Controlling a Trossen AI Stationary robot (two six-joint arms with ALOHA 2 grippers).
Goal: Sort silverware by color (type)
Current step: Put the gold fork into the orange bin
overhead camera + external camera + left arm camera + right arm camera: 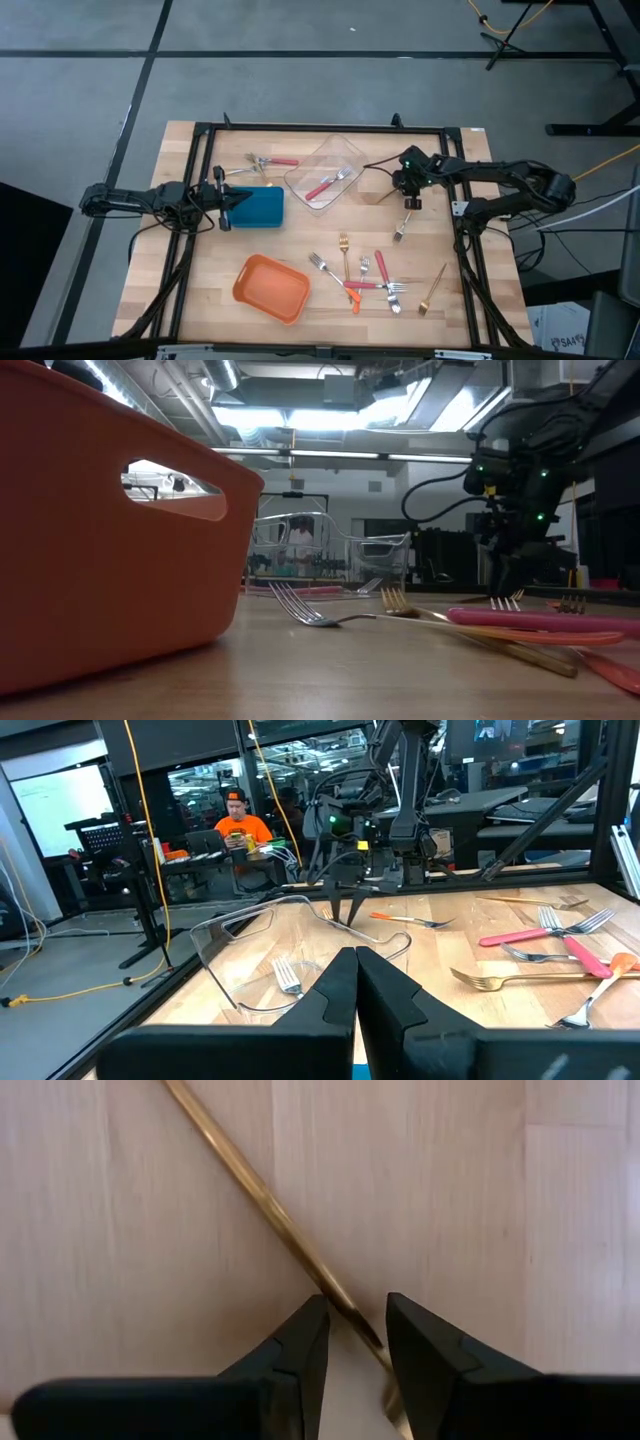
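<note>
Gold is what matters most here: a thin gold fork (270,1215) lies flat on the wooden surface (300,240) directly under the right claw (355,1342), its handle running on a slant that passes between the two dark fingers (300,1350). The right wrist view shows those fingers narrowly parted, one on each side of the handle and close against it, but I cannot tell whether they are pressing it yet; nothing looks lifted. In the high view this claw (408,197) hangs over the right middle of the surface, just right of the clear tray (345,150), so the right arm is by far the nearer one for this fork.

Nearer the front edge, a loose cluster of forks (365,280) with red, orange and gold handles waits beside the orange bin (270,289). Farther back, one red-handled fork (330,183) already lies in the clear tray, and another (272,160) lies on the surface to its left.

At the left, the left claw (225,203) is pinched together and empty, resting by the blue box (262,207).
</note>
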